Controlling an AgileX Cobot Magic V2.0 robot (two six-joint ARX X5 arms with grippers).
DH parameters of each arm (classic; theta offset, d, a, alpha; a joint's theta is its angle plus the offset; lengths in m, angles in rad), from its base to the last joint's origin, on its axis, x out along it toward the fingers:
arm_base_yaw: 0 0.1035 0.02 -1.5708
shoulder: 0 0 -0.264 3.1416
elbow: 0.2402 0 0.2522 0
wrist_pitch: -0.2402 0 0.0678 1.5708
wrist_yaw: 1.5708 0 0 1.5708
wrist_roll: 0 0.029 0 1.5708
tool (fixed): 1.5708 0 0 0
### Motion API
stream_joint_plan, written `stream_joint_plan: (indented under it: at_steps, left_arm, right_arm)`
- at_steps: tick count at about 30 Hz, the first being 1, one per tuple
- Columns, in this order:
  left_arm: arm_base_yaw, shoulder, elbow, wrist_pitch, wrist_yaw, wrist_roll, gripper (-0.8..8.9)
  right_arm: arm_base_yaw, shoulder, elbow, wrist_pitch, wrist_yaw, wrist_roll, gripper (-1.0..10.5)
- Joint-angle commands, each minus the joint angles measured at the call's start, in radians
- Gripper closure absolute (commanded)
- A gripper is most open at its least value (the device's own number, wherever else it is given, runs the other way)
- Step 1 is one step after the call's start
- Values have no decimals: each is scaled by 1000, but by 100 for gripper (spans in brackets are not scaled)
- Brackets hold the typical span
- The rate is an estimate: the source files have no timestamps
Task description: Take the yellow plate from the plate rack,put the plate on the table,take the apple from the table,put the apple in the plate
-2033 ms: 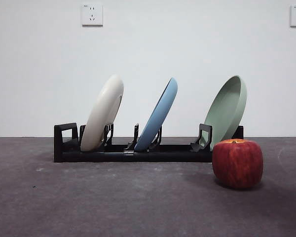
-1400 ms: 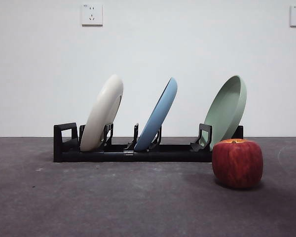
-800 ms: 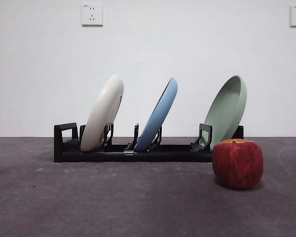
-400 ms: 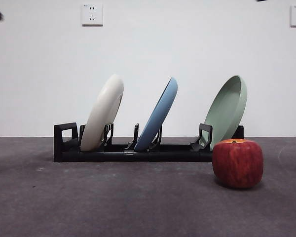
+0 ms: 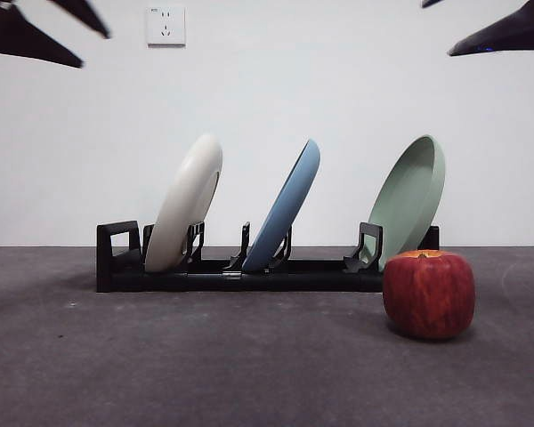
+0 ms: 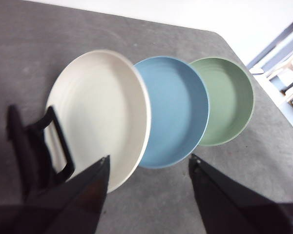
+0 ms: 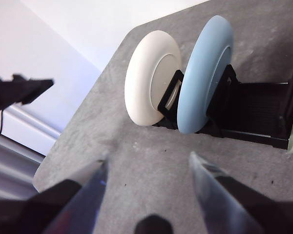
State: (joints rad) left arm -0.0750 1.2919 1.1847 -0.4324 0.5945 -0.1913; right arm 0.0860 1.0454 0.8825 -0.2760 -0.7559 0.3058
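Front view only: apple (image 5: 428,294) on table (image 5: 205,365) nr rack (image 5: 240,276) end. Wrist views: yellow plate (image 6: 100,114) racked; left gripper (image 6: 149,170), right gripper (image 7: 149,163) both spread.

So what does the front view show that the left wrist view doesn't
Only the front view shows the apple standing on the table, the wall sockets, and the plates side-on, leaning in the plate rack.

Only the left wrist view shows the round faces of the plates overlapping in a row, and the left gripper open above them.

Both show the yellow plate, the blue plate and the green plate.
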Motion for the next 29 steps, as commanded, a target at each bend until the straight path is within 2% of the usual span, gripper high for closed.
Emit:
stream_joint_plan:
  at_steps: [1,4,11,20,29]
  left_arm:
    - [-46,77,84,-17,-40,11,527]
    - [-86,162,169,-42,-93,12,527]
    - [-150,346,309,-63,-134,11,530]
    - [-209,476,332,-22,-212,11,531]
    - [-227,493,332,13,-251,8,540]
  right_arm:
    - [3,2,5,6,3,-10,631]
    - [3,2,5,5,3,-10,631]
    - [3,2,5,5,3,-9,631]
    - [3,2,5,5,23,-13,631]
    - [3,2,5,5,33,-19,631]
